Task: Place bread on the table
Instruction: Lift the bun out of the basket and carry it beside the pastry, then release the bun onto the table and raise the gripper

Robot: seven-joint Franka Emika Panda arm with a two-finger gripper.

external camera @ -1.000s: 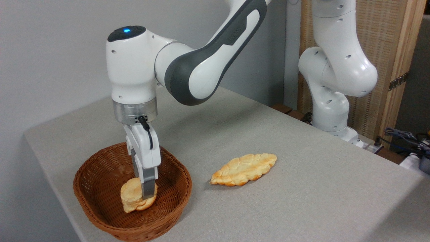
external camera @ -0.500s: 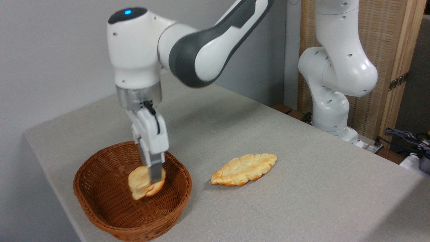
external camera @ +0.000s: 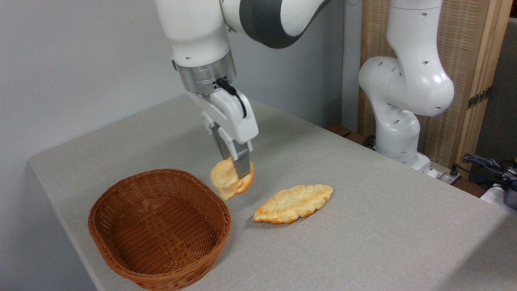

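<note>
Clamped on the round bun (external camera: pixel 229 184), the gripper (external camera: pixel 239 173) now, with both fingers (external camera: pixel 242 165) pinching it from either side. Lifted clear of the wicker basket (external camera: pixel 159 228) since a second ago, when the bun sat low inside against the basket floor. Half a second ago still within the basket's rim, only partly raised. Carried up and to the right since then, and hanging now in the air past the basket's right edge, above the grey-beige table (external camera: pixel 363 210). Touching neither basket nor cloth. Slightly blurred, the bun and the fingertips.

Shifted likewise, the arm's wrist: higher in the picture and further right than before, its blue-lit top now out of view.

Nothing left inside the basket, which stands at the same place near the table's front left corner. Unmoved too, the long leaf-shaped bread (external camera: pixel 293 203), flat on the cloth just right of and below the hanging bun, apart from it. Unchanged at the back right, the white robot base (external camera: pixel 398 133).
</note>
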